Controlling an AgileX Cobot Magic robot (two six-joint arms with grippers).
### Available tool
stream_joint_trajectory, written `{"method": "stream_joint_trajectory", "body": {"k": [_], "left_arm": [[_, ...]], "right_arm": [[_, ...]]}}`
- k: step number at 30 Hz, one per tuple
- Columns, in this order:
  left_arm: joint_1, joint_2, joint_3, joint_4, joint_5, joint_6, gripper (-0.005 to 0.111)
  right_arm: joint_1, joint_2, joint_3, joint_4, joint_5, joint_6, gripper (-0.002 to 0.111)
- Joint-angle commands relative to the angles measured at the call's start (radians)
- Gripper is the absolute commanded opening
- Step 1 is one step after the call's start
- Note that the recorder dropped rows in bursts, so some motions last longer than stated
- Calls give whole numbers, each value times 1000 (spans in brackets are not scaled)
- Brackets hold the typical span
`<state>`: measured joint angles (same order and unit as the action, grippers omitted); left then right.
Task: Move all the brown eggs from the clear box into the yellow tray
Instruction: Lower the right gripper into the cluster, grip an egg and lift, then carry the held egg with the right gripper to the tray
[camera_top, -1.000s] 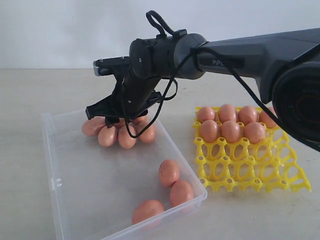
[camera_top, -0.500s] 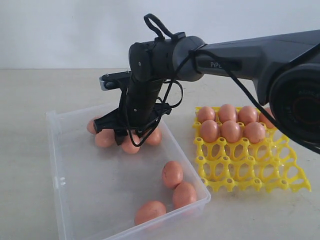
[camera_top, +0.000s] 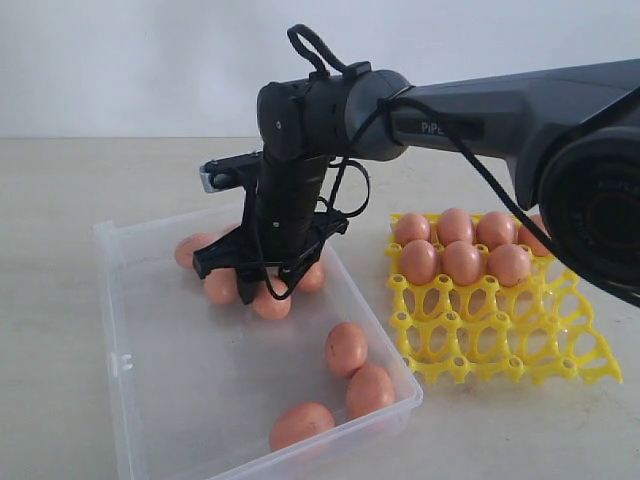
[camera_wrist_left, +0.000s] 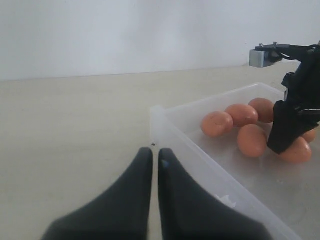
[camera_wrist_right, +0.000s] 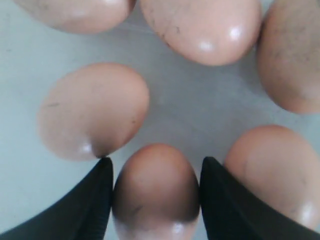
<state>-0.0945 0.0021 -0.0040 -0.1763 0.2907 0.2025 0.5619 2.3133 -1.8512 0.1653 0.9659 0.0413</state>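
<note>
My right gripper (camera_top: 258, 287) is down inside the clear box (camera_top: 115, 330), among a cluster of brown eggs (camera_top: 196, 247) at its far end. In the right wrist view its two fingers press both sides of one brown egg (camera_wrist_right: 156, 190), and several others lie close around it (camera_wrist_right: 92, 110). Three more eggs (camera_top: 346, 348) lie near the box's front right corner. The yellow tray (camera_top: 500, 345), right of the box, holds several eggs (camera_top: 460, 262) in its back rows. My left gripper (camera_wrist_left: 155, 151) is shut and empty over the table, just outside the box wall (camera_wrist_left: 165, 120).
The beige table (camera_top: 60, 200) runs to a white wall behind. A black cable (camera_top: 350, 200) loops off the right wrist above the eggs. The tray's front rows of cups (camera_top: 500, 360) hold nothing.
The right gripper has come down into the box and a little nearer, onto the egg cluster, and its jaws have narrowed onto one egg. The box has shifted slightly.
</note>
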Motion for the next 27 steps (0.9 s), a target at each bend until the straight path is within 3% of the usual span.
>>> {"method": "stream_joint_trajectory", "body": {"k": [1, 4, 14, 23, 27], "left_arm": [[-5, -2, 4, 2, -7, 1, 4], [-5, -2, 4, 2, -7, 1, 4], [-5, -2, 4, 2, -7, 1, 4], [-5, -2, 4, 2, -7, 1, 4], [-5, -2, 4, 2, -7, 1, 4]], "right_arm": [[-1, -1, 2, -18, 33, -50, 0], [1, -9, 2, -6, 28, -50, 0], [96, -208, 48, -39, -252, -50, 0], [99, -330, 251, -130, -384, -12, 0], [99, -398, 425, -219, -645, 67, 0]]}}
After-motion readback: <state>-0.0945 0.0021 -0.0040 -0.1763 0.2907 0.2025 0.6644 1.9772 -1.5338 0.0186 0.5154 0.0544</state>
